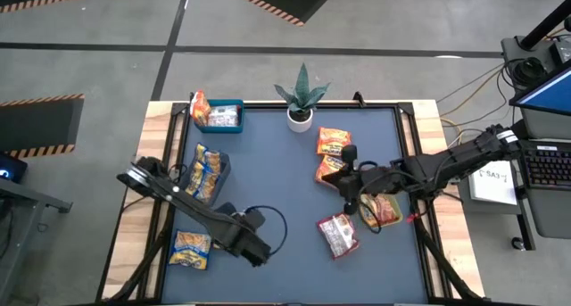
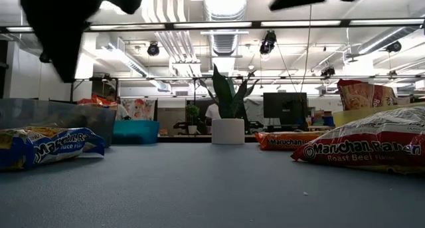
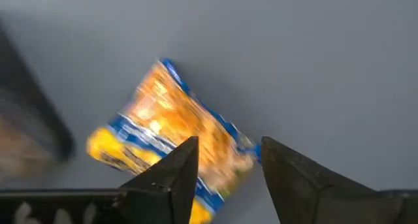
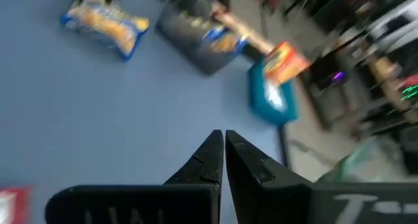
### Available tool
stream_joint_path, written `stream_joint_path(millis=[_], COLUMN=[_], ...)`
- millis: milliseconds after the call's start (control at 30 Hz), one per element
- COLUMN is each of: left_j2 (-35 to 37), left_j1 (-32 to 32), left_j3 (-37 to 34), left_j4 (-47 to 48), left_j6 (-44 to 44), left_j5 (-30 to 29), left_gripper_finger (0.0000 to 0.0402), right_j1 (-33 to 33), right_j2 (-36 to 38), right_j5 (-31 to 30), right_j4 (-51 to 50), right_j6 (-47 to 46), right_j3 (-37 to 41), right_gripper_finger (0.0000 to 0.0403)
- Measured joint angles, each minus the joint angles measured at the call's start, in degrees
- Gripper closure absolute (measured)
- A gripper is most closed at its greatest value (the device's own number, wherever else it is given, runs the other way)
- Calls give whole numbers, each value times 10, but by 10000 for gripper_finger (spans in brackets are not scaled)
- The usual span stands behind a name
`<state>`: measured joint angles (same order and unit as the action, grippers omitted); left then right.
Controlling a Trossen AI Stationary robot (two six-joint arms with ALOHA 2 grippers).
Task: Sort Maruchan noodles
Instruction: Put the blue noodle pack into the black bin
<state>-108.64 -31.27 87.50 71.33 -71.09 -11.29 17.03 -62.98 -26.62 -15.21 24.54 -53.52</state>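
Maruchan noodles lie flat about the blue table. A yellow-and-blue packet (image 1: pixel 192 249) (image 3: pixel 171 140) is near the front left. My left gripper (image 1: pixel 257 251) (image 3: pixel 228 145) hangs above the table just right of it, pointing down, open, with nothing between its fingers. Two orange packets (image 1: pixel 332 156) lie right of the middle, with a red-and-white packet (image 1: pixel 339 235) (image 2: pixel 365 147) nearer the front. My right gripper (image 1: pixel 343 177) (image 4: pixel 224 136) is raised over the orange packets, shut and empty.
A small potted plant (image 1: pixel 301 105) stands at the far middle. A blue bin (image 1: pixel 221 117) with packets is at the far left, and a grey bin (image 1: pixel 205 172) holds yellow-and-blue packets. A yellow-green bin (image 1: pixel 382 210) with a red packet sits at the right.
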Motion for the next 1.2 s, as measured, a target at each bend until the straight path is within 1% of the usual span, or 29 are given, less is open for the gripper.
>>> stream_joint_path(millis=[33, 100, 167, 267, 400, 500, 700, 800, 933, 1100, 1200], left_j2=[-12, -30, -44, -61, -78, -88, -100, -103, -103, -103, -103], left_j1=[1, 5, 9, 11, 16, 23, 32, 33, 33, 33, 32], left_j3=[10, 19, 19, 16, 6, 0, -3, -3, -3, -6, -11], left_j4=[13, 20, 19, 22, 23, 23, 18, 15, 13, 4, -4], left_j6=[-2, -7, -17, -27, -36, -36, -28, -19, -18, -16, -11], left_j5=[-11, -8, 3, 1, 0, -2, -28, -28, -27, -27, -27], left_gripper_finger=[244, 229, 216, 205, 202, 202, 203, 210, 230, 263, 289], right_j1=[-3, -8, -10, -10, -10, -10, -11, -11, -11, -11, -11], right_j2=[1, 7, 16, 27, 34, 36, 37, 37, 37, 37, 37], right_j5=[0, 0, 0, 1, 1, 1, 1, 1, 1, 1, 1], right_j4=[13, 23, 22, 20, 21, 22, 31, 31, 31, 31, 31], right_j6=[16, 35, 35, 31, 25, 43, 50, 50, 50, 50, 49], right_j3=[-2, -3, -1, 10, 24, 28, 28, 28, 29, 29, 29], right_gripper_finger=[394, 394, 394, 394, 394, 394, 394, 394, 394, 394, 394])
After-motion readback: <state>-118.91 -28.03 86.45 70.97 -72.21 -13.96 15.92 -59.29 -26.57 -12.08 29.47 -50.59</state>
